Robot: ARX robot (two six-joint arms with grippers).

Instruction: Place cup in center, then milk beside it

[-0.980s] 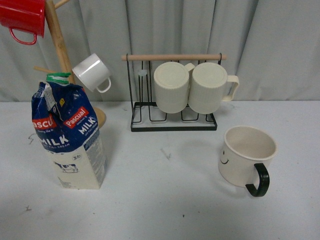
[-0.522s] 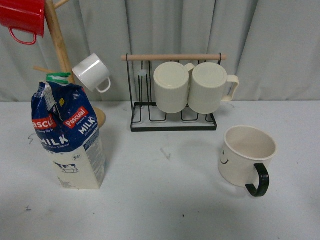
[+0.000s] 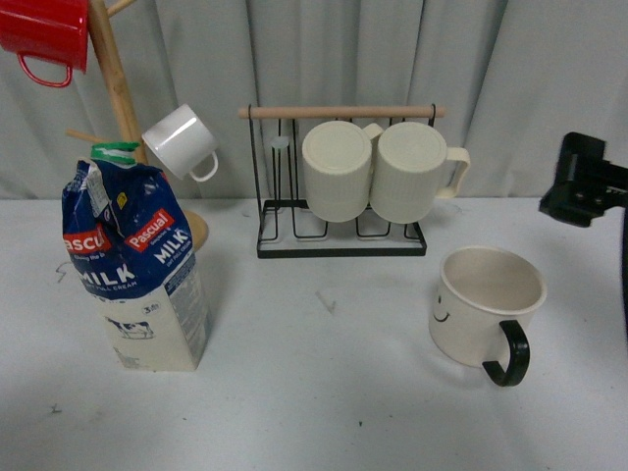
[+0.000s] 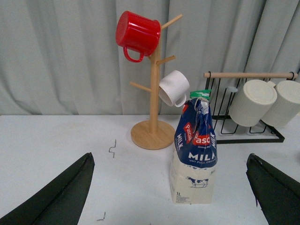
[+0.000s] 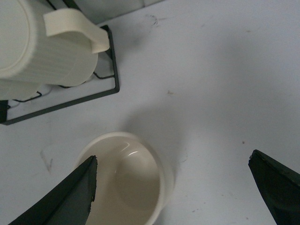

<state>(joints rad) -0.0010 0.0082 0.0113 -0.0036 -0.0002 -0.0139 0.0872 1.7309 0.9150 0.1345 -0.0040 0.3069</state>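
Observation:
The cup (image 3: 486, 304), wide and cream with a black handle and a small smiley face, stands upright on the white table at the right. From above, the cup (image 5: 126, 183) lies partly under one finger of my open right gripper (image 5: 173, 157), whose gap is mostly over bare table beside it. My right arm (image 3: 587, 182) shows at the right edge, above and right of the cup. The milk (image 3: 137, 265), a blue-and-cream carton with a green cap, stands upright at the left. My left gripper (image 4: 169, 157) is open, and the milk (image 4: 194, 154) stands ahead between its fingers, untouched.
A wooden mug tree (image 3: 113, 69) behind the milk carries a red mug (image 3: 44, 34) and a small white mug (image 3: 182, 142). A black wire rack (image 3: 339, 240) at the back middle holds two ribbed cream mugs (image 3: 378, 177). A grey curtain hangs behind the table.
My right arm has come into the front view at the right edge, above the cup. The cup and milk have not moved.

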